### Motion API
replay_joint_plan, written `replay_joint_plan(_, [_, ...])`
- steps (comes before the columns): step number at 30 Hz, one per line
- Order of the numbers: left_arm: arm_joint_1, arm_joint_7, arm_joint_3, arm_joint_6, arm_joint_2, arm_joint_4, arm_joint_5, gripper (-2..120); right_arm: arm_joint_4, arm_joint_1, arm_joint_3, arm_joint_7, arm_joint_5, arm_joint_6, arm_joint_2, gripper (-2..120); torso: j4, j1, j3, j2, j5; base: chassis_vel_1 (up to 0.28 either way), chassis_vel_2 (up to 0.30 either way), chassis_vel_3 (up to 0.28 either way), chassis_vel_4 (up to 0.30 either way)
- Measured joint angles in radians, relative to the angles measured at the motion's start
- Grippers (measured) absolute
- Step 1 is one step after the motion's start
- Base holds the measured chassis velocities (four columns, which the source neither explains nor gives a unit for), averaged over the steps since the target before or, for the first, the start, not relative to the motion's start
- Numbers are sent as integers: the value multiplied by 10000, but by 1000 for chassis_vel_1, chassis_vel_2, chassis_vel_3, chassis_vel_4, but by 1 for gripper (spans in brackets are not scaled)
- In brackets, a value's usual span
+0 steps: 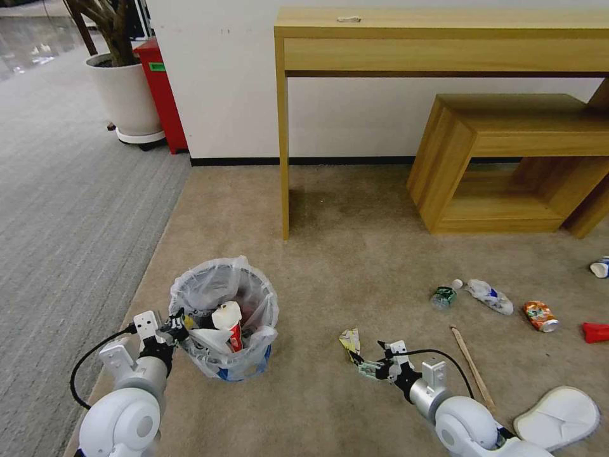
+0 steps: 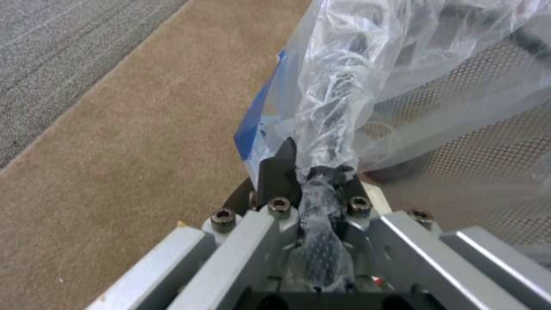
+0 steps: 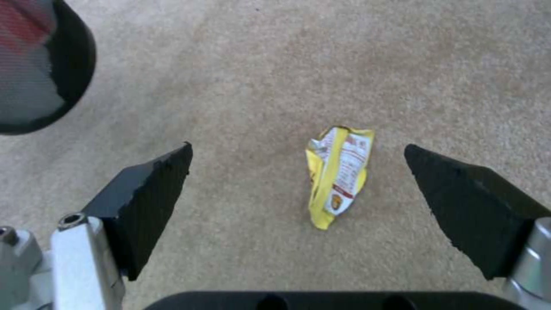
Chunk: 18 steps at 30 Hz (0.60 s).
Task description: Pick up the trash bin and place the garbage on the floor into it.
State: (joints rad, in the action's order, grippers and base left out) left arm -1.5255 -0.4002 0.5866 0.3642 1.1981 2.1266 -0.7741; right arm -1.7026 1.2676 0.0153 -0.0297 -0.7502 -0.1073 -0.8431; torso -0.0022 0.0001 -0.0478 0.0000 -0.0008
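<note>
- While clamped on the trash bin (image 1: 223,317) rim at L, left gripper (image 1: 176,329) holds; bin on the floor (image 1: 355,254), part full.
- L wrist: jaws pinching bag + mesh rim.
- R wrist: right gripper (image 3: 298,172) spread wide over yellow wrapper (image 3: 338,174). Step: picking litter; next needs descent, close.

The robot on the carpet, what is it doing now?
It is collecting litter. The left pincer is shut on the rim of the trash bin, which already holds some rubbish. The right pincer is open above a crumpled yellow wrapper. A can, stick and slipper lie on the floor.
</note>
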Motion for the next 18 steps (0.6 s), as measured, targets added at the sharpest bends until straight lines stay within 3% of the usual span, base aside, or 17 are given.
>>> replay_joint_plan(18, [-96,-20,24,4,14,291,-25,1,1153,-530,-362,-350,333,19,-321,88,0,0,0,0,0,0,0,0,0])
